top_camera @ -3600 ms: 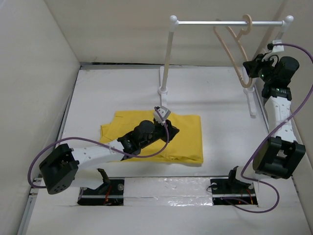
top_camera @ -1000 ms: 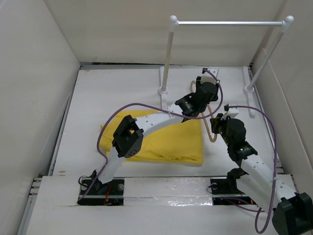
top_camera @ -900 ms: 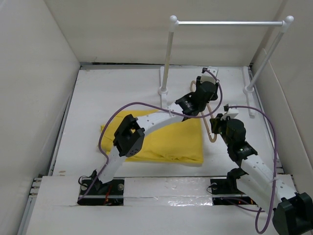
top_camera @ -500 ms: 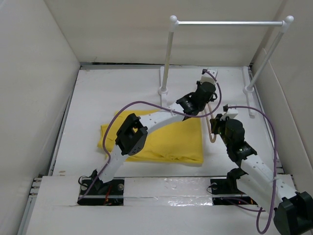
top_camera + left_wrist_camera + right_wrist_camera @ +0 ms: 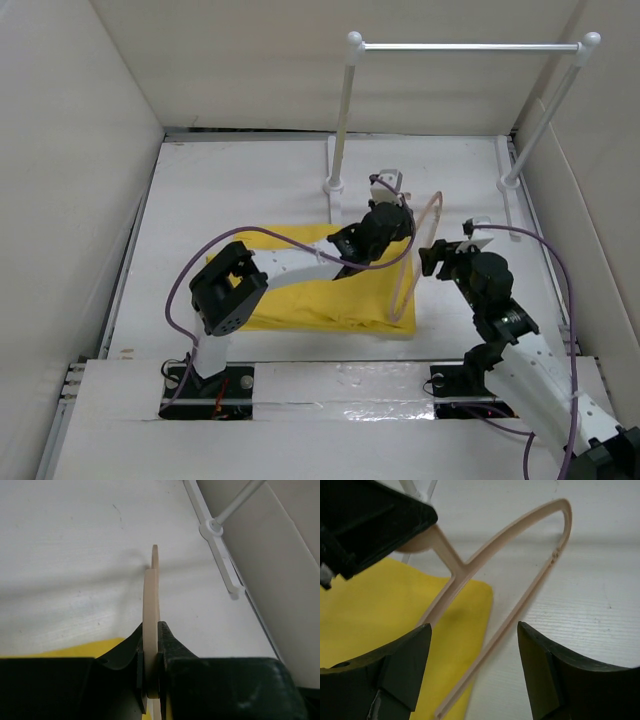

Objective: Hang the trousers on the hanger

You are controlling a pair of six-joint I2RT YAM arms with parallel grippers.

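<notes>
The yellow trousers [image 5: 300, 290] lie flat on the white table [image 5: 230, 190], left of centre. The thin beige hanger [image 5: 416, 250] stands tilted over their right edge. My left gripper [image 5: 402, 232] is shut on the hanger near its hook; in the left wrist view the hanger [image 5: 151, 615] sits edge-on, pinched between the jaws of that gripper [image 5: 151, 680], with a strip of trousers [image 5: 100, 646] below. My right gripper [image 5: 432, 258] stands open just right of the hanger. In the right wrist view its fingers straddle the hanger [image 5: 510, 555] without touching it, above the trousers [image 5: 370, 615].
A white rail [image 5: 465, 46] on two posts stands at the back, its feet at the left [image 5: 334, 185] and at the right [image 5: 510, 182]. White walls close in the table on the left, back and right. The left arm reaches across the trousers.
My right gripper opened and let go of the hanger. The left gripper, which shut on the hanger, has drawn it nearer and left, tilting it up over the trousers' right edge.
</notes>
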